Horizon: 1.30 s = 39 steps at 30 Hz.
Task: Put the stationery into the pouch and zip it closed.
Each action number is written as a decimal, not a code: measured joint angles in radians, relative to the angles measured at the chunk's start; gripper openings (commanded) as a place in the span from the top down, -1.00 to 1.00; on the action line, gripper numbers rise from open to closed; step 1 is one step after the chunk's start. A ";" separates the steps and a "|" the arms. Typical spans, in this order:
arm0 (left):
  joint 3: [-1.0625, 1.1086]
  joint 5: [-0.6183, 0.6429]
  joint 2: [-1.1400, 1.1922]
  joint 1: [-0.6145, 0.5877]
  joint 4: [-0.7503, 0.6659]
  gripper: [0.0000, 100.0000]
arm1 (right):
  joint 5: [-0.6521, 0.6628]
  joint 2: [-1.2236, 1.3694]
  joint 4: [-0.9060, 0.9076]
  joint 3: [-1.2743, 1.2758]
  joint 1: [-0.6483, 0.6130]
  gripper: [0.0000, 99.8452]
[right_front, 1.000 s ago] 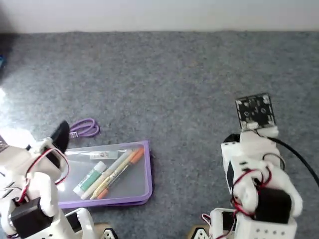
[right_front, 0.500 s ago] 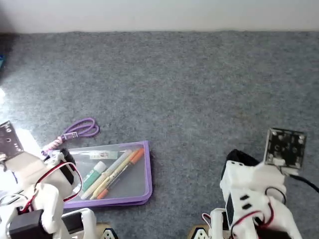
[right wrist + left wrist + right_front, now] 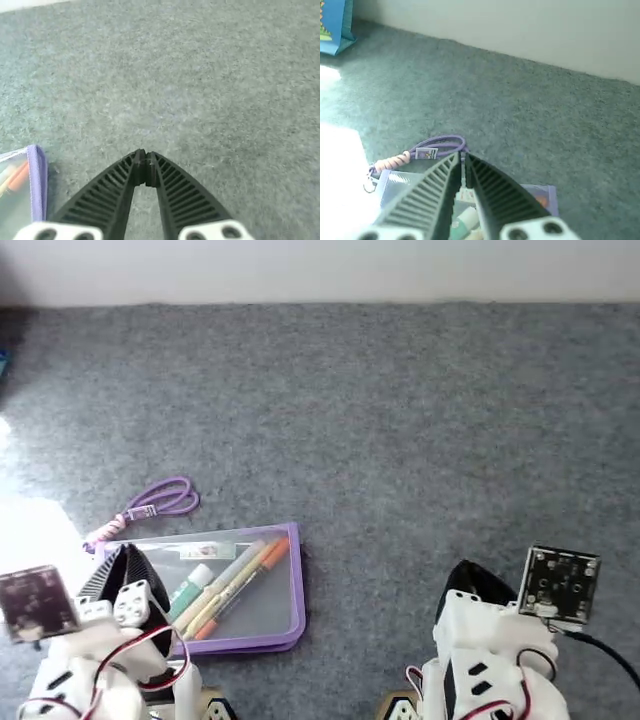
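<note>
A clear pouch with purple edging (image 3: 255, 625) lies flat on the grey carpet at the front left. Inside it are several pens and a white glue stick (image 3: 190, 590). Its purple strap (image 3: 160, 498) with a pink coiled cord curls off the far left corner. My left gripper (image 3: 118, 562) sits slightly open and empty just above the pouch's left end; its tips (image 3: 461, 159) point toward the strap (image 3: 440, 145). My right gripper (image 3: 470, 580) is shut and empty at the front right, tips (image 3: 141, 156) over bare carpet, pouch edge (image 3: 34, 180) off to one side.
Grey carpet (image 3: 400, 420) stretches open across the middle and back, ending at a white wall. A bright sunlit patch (image 3: 30, 520) lies at the left edge. A blue object (image 3: 332, 25) stands by the wall in the left wrist view.
Both arms have drawn back toward the front edge. The left gripper came off the strap corner and lowered near the pouch's left end. The pouch has not moved.
</note>
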 measured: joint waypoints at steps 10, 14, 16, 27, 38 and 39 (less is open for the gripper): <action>0.318 -0.149 -0.048 0.002 -0.227 0.97 | 0.158 -0.052 -0.203 0.305 0.002 0.98; 0.451 -0.152 -0.048 0.002 -0.265 0.97 | 0.163 -0.052 -0.253 0.460 0.002 0.98; 0.517 -0.152 -0.048 0.002 -0.270 0.97 | 0.163 -0.044 -0.272 0.514 0.002 0.98; 0.730 -0.152 -0.046 0.000 -0.272 0.97 | 0.163 -0.043 -0.290 0.756 0.002 0.98; 0.807 -0.152 -0.046 0.002 -0.293 0.97 | 0.163 -0.037 -0.316 0.793 0.002 0.98; 0.807 -0.152 -0.046 0.002 -0.293 0.97 | 0.163 -0.037 -0.318 0.796 0.002 0.98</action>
